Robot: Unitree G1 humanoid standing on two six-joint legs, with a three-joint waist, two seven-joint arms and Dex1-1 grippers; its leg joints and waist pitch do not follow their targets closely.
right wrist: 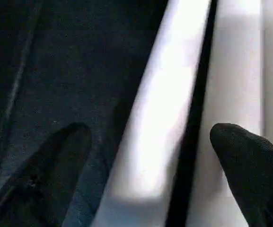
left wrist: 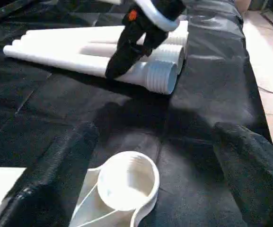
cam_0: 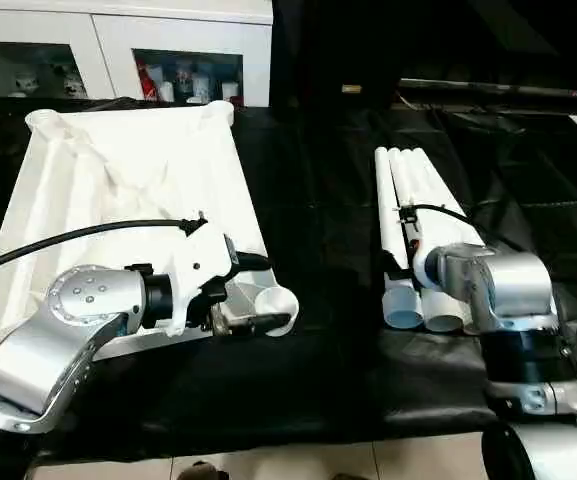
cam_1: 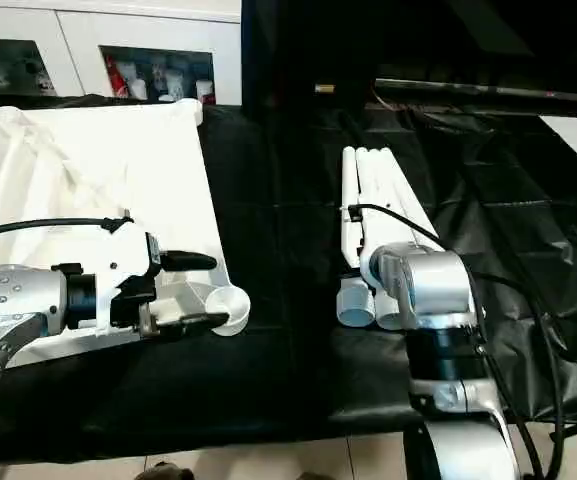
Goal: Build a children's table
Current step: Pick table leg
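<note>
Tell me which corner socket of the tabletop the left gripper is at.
The near socket on the side facing the legs; the left gripper straddles it, jaws open, unlike the two far sockets.

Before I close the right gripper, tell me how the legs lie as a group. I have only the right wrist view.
Observer: The legs lie bundled side by side on the black cloth, threaded ends toward the robot.
Operator: Report the left gripper.
Observer: The left gripper is open, its fingers flanking the tabletop's near corner socket.
Operator: Describe the tabletop.
Observer: The tabletop lies underside up, left of the legs.
</note>
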